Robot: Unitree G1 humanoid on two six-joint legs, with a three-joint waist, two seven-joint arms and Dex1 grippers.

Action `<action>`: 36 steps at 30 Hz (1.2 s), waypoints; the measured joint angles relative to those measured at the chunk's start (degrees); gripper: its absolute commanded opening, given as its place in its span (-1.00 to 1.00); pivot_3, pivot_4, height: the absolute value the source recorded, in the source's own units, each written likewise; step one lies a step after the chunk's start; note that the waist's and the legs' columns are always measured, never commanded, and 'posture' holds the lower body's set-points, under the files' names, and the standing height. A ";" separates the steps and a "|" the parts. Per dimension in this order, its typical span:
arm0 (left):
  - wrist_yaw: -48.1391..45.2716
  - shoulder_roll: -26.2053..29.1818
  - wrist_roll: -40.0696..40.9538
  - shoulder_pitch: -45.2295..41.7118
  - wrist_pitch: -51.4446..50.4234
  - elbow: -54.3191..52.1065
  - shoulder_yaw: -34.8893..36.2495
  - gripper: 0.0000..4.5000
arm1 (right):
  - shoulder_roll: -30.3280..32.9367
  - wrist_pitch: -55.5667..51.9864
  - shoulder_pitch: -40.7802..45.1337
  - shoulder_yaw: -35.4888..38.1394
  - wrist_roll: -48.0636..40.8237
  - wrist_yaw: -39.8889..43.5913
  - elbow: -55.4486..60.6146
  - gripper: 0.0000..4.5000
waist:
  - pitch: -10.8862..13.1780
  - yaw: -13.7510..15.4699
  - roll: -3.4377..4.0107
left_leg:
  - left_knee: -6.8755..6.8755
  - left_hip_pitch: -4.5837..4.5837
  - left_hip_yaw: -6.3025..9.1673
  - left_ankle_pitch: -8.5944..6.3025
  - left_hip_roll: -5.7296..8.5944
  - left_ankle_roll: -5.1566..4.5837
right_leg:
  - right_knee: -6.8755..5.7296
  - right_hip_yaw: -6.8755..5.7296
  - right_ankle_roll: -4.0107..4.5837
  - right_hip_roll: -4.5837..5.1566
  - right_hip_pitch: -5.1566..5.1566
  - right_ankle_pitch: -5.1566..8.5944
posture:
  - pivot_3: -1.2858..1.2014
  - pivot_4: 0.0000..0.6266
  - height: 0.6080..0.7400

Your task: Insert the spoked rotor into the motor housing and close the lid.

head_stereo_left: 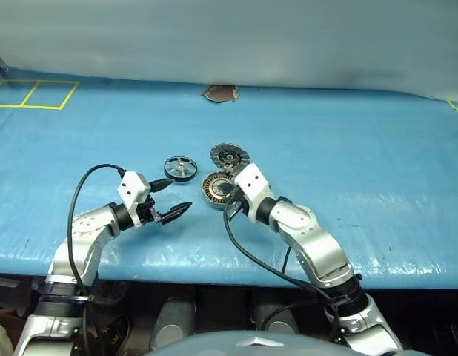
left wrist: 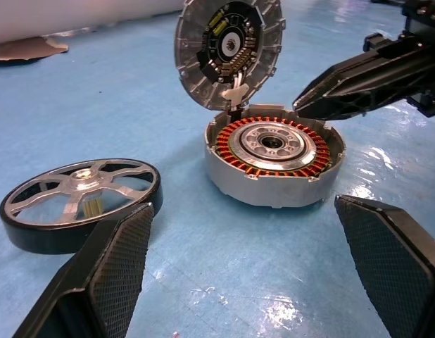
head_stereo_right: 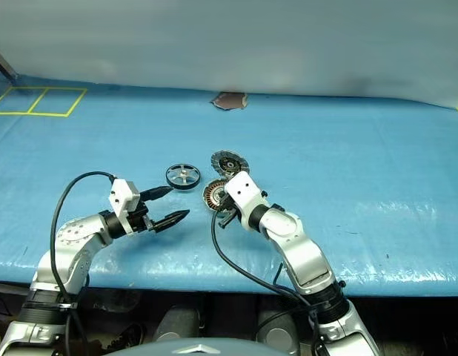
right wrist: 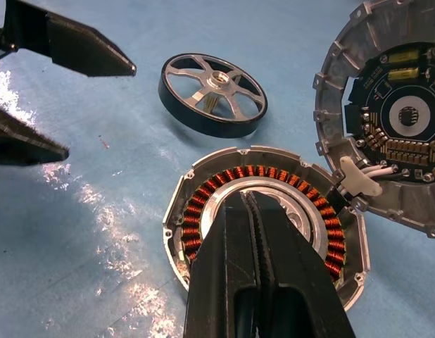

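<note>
Rotor lies flat on the blue table, just left of the motor housing; lid is hinged up behind it. Left gripper gapes wide near the rotor, holding nothing; right gripper, fingers pressed together, hovers over the windings. Best to pinch the rim, lift level, centre on the hub. Whether right touches the housing is hard to tell

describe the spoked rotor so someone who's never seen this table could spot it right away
On the blue table, look near the middle for the round motor housing with copper windings and its raised lid. Just to their left lies the spoked rotor, flat and alone: a dark ring with silver spokes and hub, like a tiny wheel.
</note>
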State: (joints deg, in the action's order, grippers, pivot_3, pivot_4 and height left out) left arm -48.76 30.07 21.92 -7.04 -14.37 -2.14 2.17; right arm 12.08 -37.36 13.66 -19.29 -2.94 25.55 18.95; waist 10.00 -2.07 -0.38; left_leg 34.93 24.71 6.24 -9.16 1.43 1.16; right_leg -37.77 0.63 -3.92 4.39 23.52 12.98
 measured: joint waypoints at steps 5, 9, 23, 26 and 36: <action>6.09 -1.76 2.01 -3.03 -5.80 -1.38 2.81 1.00 | 1.46 1.03 -2.49 -0.16 -0.54 0.89 1.24 -0.98 | 0.01 0.06 -0.03 | 0.03 0.00 -0.01 0.00 0.02 0.00 | -0.01 0.00 -0.02 -0.01 -0.02 -0.01 | 0.03 -0.52 1.00; 8.21 -0.25 0.06 -7.79 -9.49 -2.29 1.42 1.00 | 2.50 2.37 -3.46 -1.27 -0.70 2.18 2.45 -0.98 | 0.03 0.07 -0.05 | 0.03 0.00 0.01 0.01 0.00 0.00 | -0.01 -0.02 -0.03 -0.04 -0.02 -0.01 | 0.03 -0.52 1.00; -4.51 17.55 -26.35 -38.94 -11.34 11.59 -21.67 1.00 | 1.37 4.51 -4.19 -1.87 -1.44 2.24 2.62 -0.98 | 0.15 0.11 -0.24 | -0.02 0.09 -0.01 0.01 0.02 0.01 | 0.09 0.03 -0.10 -0.13 0.01 -0.03 | 0.03 -0.52 1.00; -7.87 16.27 -30.42 -44.23 -9.87 17.70 -25.64 1.00 | 2.15 4.19 -4.40 -2.15 -2.15 3.33 2.82 -0.98 | 0.15 -0.02 -0.25 | -0.03 0.10 -0.01 0.01 0.01 0.00 | 0.06 0.02 -0.12 -0.13 0.04 -0.03 | 0.03 -0.52 1.00; -16.95 10.29 -40.04 -51.73 -5.80 30.02 -34.63 0.76 | 6.42 -1.18 -3.53 -3.04 -3.18 6.90 4.85 -1.00 | 0.27 -0.32 -0.42 | 0.02 0.26 0.09 0.01 -0.02 -0.01 | -0.04 0.01 -0.37 -0.20 0.15 -0.11 | 0.03 -0.52 1.00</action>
State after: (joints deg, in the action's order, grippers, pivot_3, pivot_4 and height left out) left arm -65.71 40.35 -18.12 -58.77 -20.17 27.88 -32.46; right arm 18.50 -38.54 10.13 -22.34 -6.12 32.44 23.80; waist 10.26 -2.39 -0.80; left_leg 34.95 24.97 6.33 -9.15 1.41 1.15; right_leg -37.80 0.64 -4.29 4.19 23.67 12.87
